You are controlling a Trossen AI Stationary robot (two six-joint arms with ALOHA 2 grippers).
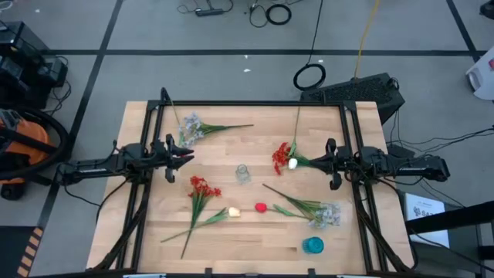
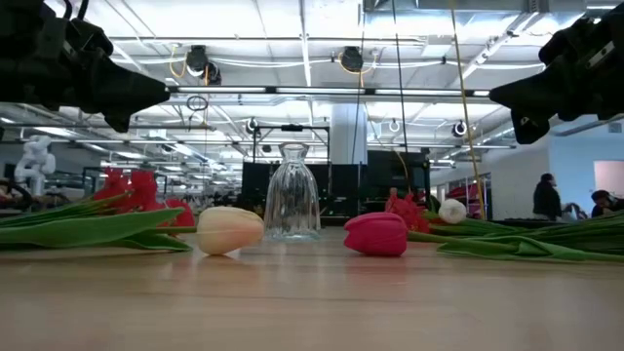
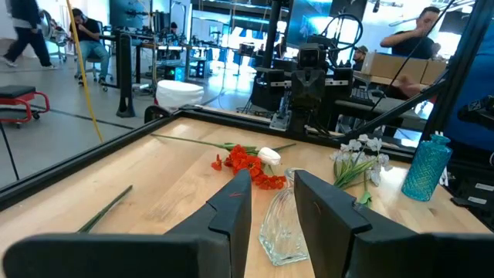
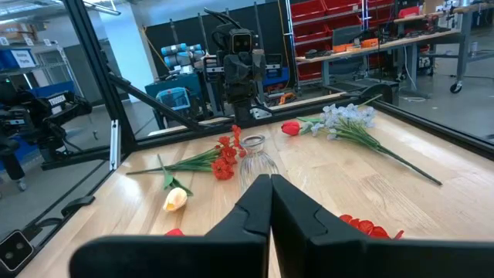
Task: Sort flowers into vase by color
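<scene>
Silk-like flowers [image 1: 202,188] lie around a clear glass vase [image 1: 242,174] on the wooden counter [image 1: 154,224].
Left tool [image 1: 187,155] hovers parted; right tool [image 1: 302,162] hovers pressed together, empty.

This was a robotics lab/workshop: open hall w/ ceiling lights [image 2: 351,58], red parts bins [image 4: 324,19] on shelving, workbenches [image 4: 370,46], floor cables [image 1: 278,13], people [image 3: 85,35] at desks.

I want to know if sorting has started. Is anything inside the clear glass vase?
No. The clear glass vase looks empty; the room shows straight through it, and no stem rises from its mouth. The teal vase also holds nothing visible.
</scene>
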